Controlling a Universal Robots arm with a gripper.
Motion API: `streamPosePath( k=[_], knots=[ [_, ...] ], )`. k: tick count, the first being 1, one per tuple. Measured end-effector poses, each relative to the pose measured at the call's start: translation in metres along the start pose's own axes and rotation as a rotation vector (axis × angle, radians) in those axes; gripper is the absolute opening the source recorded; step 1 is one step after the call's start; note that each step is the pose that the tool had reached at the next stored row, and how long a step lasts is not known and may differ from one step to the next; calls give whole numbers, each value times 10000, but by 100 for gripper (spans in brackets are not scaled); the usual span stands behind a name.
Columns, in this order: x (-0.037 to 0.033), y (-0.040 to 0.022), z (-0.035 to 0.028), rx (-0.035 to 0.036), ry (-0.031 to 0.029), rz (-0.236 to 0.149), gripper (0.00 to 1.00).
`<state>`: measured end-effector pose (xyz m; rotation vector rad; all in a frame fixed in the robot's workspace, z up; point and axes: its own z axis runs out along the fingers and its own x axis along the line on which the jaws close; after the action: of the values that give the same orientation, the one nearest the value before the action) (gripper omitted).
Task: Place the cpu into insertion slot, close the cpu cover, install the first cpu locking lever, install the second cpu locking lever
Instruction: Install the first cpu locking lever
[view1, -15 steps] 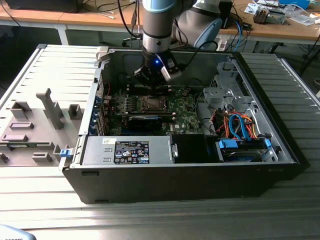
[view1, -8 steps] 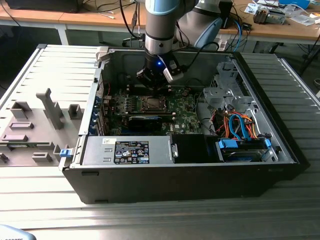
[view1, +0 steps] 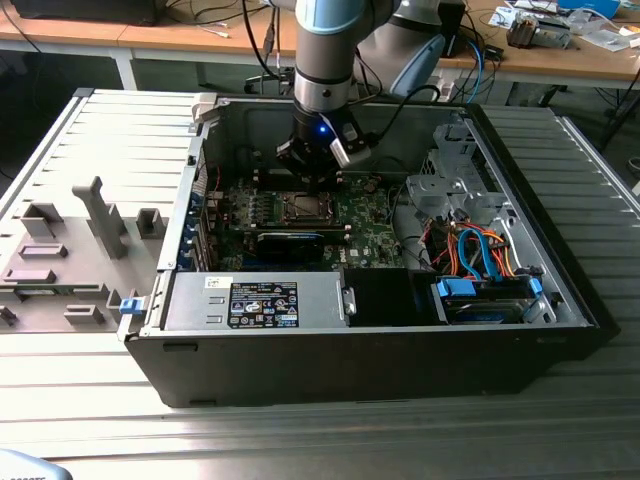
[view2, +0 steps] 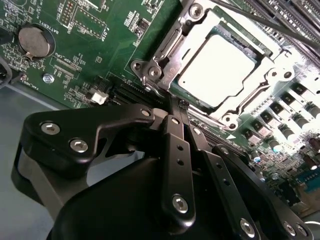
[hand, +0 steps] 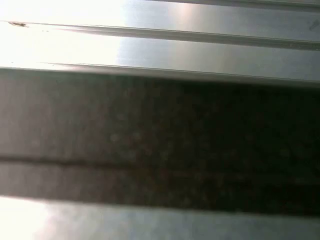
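Gripper (view2: 174, 107) fingers together, empty, tips just beside socket corner. Beyond: cpu (view2: 216, 70) seated in slot, cover (view2: 167, 47) down over it. Thin stiff steel frame; likely springy; chip fragile. Hold by edges.

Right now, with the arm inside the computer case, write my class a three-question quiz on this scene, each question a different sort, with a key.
1. True or false: the cpu already lies in the insertion slot.
2. The cpu cover is: A) closed flat around the cpu, B) standing upright, C) removed.
3. Fill in: the gripper has its fingers ____ together beside a corner of the cover.

Key: 1 true; 2 A; 3 closed.
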<state>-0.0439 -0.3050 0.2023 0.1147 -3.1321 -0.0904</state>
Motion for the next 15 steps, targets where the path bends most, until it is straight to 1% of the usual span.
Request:
streamPosePath(
  k=[5, 10, 13, 15],
  knots=[
    [-64, 4, 1, -3, 5, -9, 11],
    [-113, 7, 4, -4, 14, -15, 11],
    [-123, 14, 3, -2, 14, -17, 11],
    [-125, 19, -8, -10, 9, -19, 11]
  ],
)
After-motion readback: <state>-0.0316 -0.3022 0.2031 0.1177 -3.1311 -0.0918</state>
